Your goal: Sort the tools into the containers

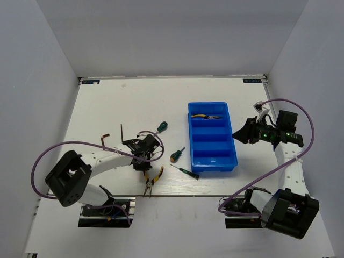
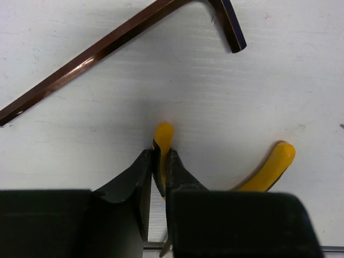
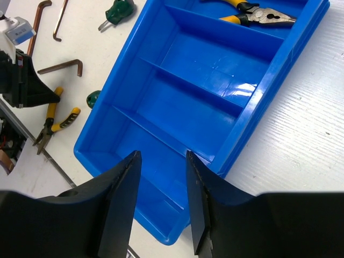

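My left gripper is shut on one yellow handle of a pair of pliers near the table's front edge; the other handle sticks out to the right. A second pair of pliers lies in the far compartment of the blue tray. My right gripper is open and empty just right of the tray's middle. Two green-handled screwdrivers and a thin dark screwdriver lie left of the tray.
Brown hex keys lie left of my left gripper; one lies just beyond its fingertips. The tray's three nearer compartments hold nothing. White walls enclose the table on three sides.
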`<state>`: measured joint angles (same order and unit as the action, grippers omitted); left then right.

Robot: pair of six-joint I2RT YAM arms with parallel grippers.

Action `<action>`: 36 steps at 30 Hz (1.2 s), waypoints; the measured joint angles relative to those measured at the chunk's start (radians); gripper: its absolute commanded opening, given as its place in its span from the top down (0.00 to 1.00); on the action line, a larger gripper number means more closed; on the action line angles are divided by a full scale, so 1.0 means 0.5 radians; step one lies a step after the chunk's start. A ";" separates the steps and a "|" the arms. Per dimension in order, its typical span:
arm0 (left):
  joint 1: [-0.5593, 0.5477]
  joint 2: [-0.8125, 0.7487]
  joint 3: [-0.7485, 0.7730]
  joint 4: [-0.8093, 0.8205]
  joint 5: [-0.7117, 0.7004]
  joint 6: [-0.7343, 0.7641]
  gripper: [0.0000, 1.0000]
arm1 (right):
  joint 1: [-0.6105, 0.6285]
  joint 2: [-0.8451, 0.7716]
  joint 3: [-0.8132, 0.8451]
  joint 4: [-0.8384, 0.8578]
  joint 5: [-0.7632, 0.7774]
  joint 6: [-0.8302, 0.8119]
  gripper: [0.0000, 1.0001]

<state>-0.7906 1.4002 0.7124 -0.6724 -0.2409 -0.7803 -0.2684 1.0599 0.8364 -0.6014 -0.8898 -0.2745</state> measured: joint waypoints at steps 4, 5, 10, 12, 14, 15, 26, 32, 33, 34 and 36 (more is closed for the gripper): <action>-0.014 0.014 0.196 -0.182 0.000 0.128 1.00 | 0.001 0.001 0.000 -0.002 -0.005 0.002 0.41; -0.018 0.013 0.313 -0.231 -0.011 0.183 1.00 | 0.001 0.001 0.000 -0.003 -0.006 0.001 0.65; -0.024 0.069 1.196 -0.289 -0.188 0.500 1.00 | 0.001 0.006 0.000 -0.006 -0.008 -0.001 1.00; -0.024 0.138 1.489 -0.150 -0.290 0.656 1.00 | 0.001 0.006 0.000 -0.005 -0.008 0.002 1.00; -0.021 0.217 1.621 0.079 -0.343 0.822 1.00 | 0.001 0.006 0.000 -0.005 -0.007 0.002 1.00; -0.020 0.274 1.659 0.198 -0.350 0.917 1.00 | 0.001 0.006 0.000 -0.005 -0.008 0.002 1.00; -0.048 1.393 2.294 1.070 -0.229 1.463 1.00 | 0.000 0.006 0.000 -0.005 -0.005 0.001 1.00; -0.086 1.508 2.400 1.236 -0.246 1.524 1.00 | 0.000 0.006 0.000 -0.005 -0.005 0.001 1.00; -0.092 1.511 2.400 1.267 -0.257 1.531 1.00 | 0.000 0.006 0.000 -0.004 -0.005 0.001 1.00; -0.099 1.520 2.400 1.313 -0.275 1.540 1.00 | 0.000 0.006 0.000 -0.004 -0.005 0.001 1.00; -0.114 1.551 2.400 1.418 -0.318 1.562 1.00 | 0.000 0.006 0.000 -0.004 -0.005 0.001 1.00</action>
<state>-0.8478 2.1757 1.9125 0.0364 -0.4000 0.0006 -0.2684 1.0630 0.8364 -0.6033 -0.8925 -0.2741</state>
